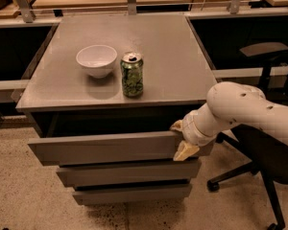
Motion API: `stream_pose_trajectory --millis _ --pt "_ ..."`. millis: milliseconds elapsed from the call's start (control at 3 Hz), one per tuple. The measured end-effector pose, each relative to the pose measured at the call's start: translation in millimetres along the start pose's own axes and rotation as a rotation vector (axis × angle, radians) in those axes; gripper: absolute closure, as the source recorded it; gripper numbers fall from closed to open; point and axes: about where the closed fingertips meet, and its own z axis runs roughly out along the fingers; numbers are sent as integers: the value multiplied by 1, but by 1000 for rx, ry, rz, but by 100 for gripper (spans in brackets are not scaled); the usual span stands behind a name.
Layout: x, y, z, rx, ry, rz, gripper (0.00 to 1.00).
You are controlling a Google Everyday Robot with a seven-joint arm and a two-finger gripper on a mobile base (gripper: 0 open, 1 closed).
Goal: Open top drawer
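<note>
The top drawer [105, 147] is the wide grey front just under the cabinet top. It stands pulled out a little, with a dark gap between it and the top. My gripper [181, 139] is at the drawer front's right end. One cream finger [176, 126] sits over the front's upper edge and the other [185, 151] lies against its lower part, so the gripper is closed on the panel. The white arm [240, 111] reaches in from the right. The drawer's inside is hidden.
A white bowl [96, 60] and a green can [132, 74] stand on the grey cabinet top [173, 47]. Two slimmer drawer fronts [129, 172] lie below the top drawer. A black office chair [266, 162] stands right of the cabinet, under the arm. Speckled floor lies in front.
</note>
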Motion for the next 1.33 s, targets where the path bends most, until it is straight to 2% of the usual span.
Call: stream_pose_trajectory --millis 333,667,1000,1333 --pt "-1 -1 -3 0 0 0 39" --pt "-21 41 -23 -60 -55 -28 39" --pt "-47 85 -49 -97 -110 -65 20" --pt "-49 88 -52 -97 -117 -68 0"
